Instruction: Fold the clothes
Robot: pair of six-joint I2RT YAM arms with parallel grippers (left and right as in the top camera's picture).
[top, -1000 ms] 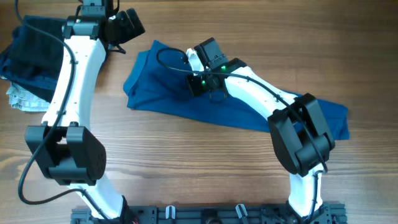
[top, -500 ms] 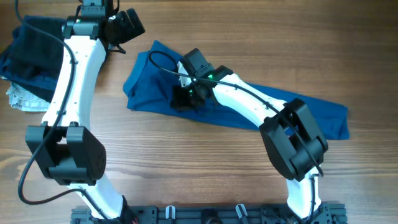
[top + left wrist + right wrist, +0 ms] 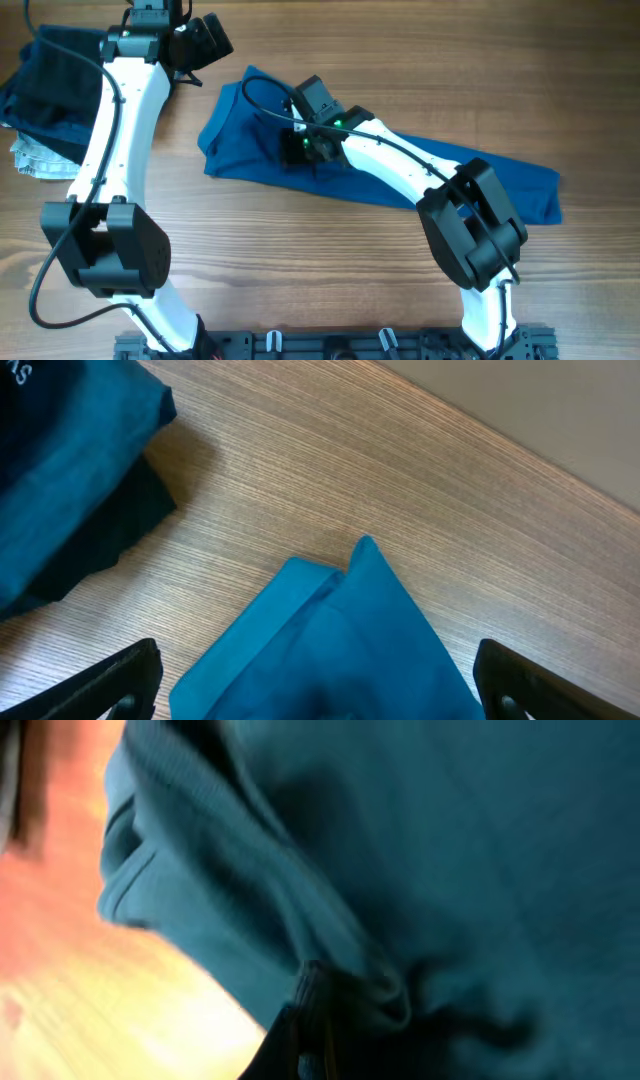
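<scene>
Pale wooden surface (image 3: 300, 260) carries a plain mid-blue soft-fabric T-shirt (image 3: 238, 140). The right gripper (image 3: 298, 150) has its jaws pinched on a fold toward the shirt's nine o'clock. The left gripper (image 3: 205, 42) hangs with jaws wide apart at eleven o'clock.

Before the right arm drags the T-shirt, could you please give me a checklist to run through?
1. Right hand shut on the T-shirt, fabric bunched at its fingers: ok.
2. How many layers it pinches: cannot tell.
3. Left hand open, above the T-shirt's corner: ok.
4. T-shirt lying flat: not ok, it is rumpled and slanted.
5. Pile of dark clothes apart from the T-shirt: ok.
</scene>
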